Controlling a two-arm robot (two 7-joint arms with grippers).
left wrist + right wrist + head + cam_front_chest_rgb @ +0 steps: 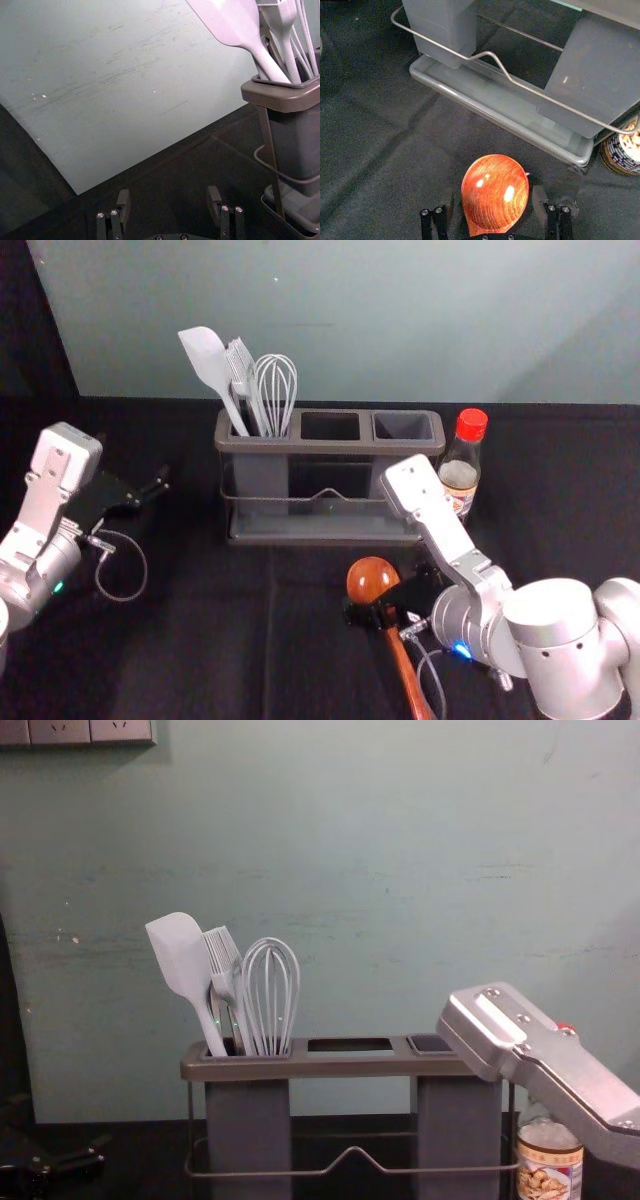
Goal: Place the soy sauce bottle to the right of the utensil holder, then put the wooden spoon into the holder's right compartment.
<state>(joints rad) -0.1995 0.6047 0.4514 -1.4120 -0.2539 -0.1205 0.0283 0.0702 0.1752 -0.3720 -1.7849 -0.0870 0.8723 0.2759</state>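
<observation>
- Of the right gripper [490,192], the fingers are spread wide, one on either side of the bowl of the wooden spoon [371,580]; gaps are left at both sides and nothing appears to be gripped.
- The spoon is placed between these fingers, bowl nearer the holder [330,449], handle run back towards the robot; whether it is fully borne by the bench [200,640] cannot be told.
- If the fingers are closed on the rounded bowl rather than the neck, the spoon may be squeezed out or swivelled, since only a curved, glossy edge would be offered.
- If they are closed too high, the bowl may be skimmed and the spoon left behind.
- During the lift, the front wire [488,53], ahead of the fingers, could be snagged if too little height is gained.
- At the right compartment [403,426], beyond the fingers, the rim could be struck by the handle if the spoon is not turned upright.
- The soy sauce bottle [460,475], stood upright beyond the fingers and to their right, beside the holder, could be knocked by a wide swing of the arm.
- The left gripper [168,192] is held left of the holder, fingers well apart, nothing between them.
</observation>
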